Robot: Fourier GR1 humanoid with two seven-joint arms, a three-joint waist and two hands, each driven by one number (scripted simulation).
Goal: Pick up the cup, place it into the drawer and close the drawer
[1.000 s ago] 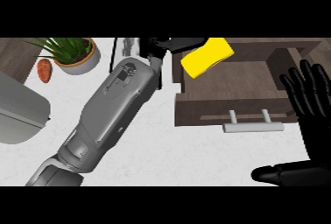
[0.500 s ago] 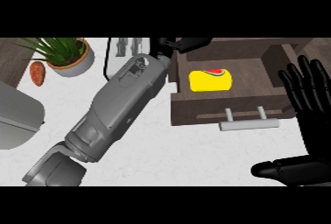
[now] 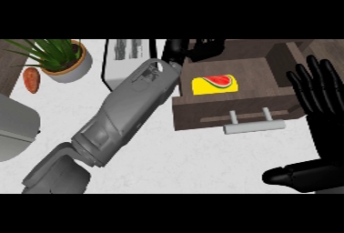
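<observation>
So the big change: a second ago the yellow cup (image 3: 216,84) was up in the left hand (image 3: 191,48), hanging above the far-left edge of the drawer (image 3: 269,116), and now it lies inside the drawer on its side, with the watermelon picture facing up, toward the left part of the compartment. The left hand has let go and pulled back to just beyond the drawer's far-left corner; its fingers look loosely curled with nothing in them, though they're dark against a dark background and partly cut by the top of the view, so I wouldn't swear to the exact pose. Task-wise I'd say pick and place are done, and what's left is closing: the drawer is pulled well out toward the near side, and its pale handle (image 3: 254,126) sticks out on the near face, untouched. The right hand (image 3: 321,98) sits at the right edge, fingers straight and spread, resting rather than doing anything, with its thumb low near the bottom right. Hard to read: the grey left forearm (image 3: 124,118) covers a lot of the counter (image 3: 201,159), and whatever is behind it is guesswork. The potted plant (image 3: 57,57) sits far left with something reddish beside it that I can't identify.
</observation>
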